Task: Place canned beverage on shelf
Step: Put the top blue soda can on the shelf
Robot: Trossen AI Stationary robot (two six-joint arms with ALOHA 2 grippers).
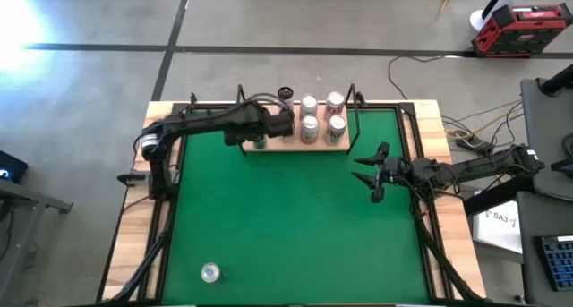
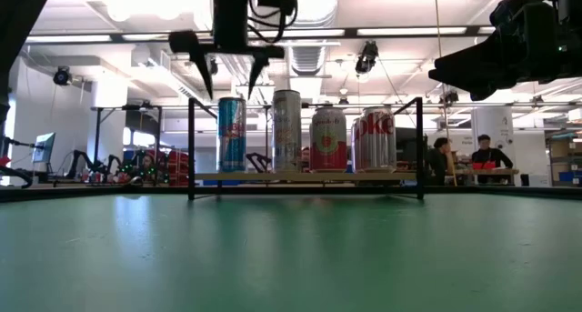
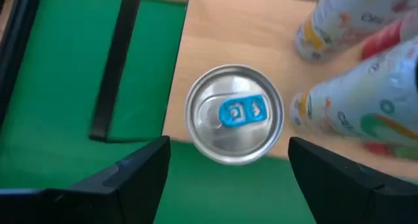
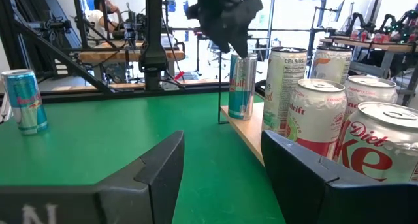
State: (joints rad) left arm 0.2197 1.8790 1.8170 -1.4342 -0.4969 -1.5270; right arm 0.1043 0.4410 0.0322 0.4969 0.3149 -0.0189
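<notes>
A blue can (image 3: 234,114) stands upright on its base at the left end of the shelf (image 3: 222,34), a light-wood board at the table's far edge. My left gripper (image 3: 228,145) hangs open just above it, one finger on either side of the can's top and clear of it. In the low view the fingers of my left gripper (image 2: 229,80) end level with the rim of the blue can (image 2: 231,135). My right gripper (image 1: 369,175) waits at the table's right, level and open, with nothing between its fingers.
Several more cans (image 1: 322,115) stand on the shelf to the right of the blue one. Thin black posts (image 2: 191,148) frame the board. Another can (image 1: 209,272) stands on the green mat near the front left. People (image 2: 482,153) sit beyond the table.
</notes>
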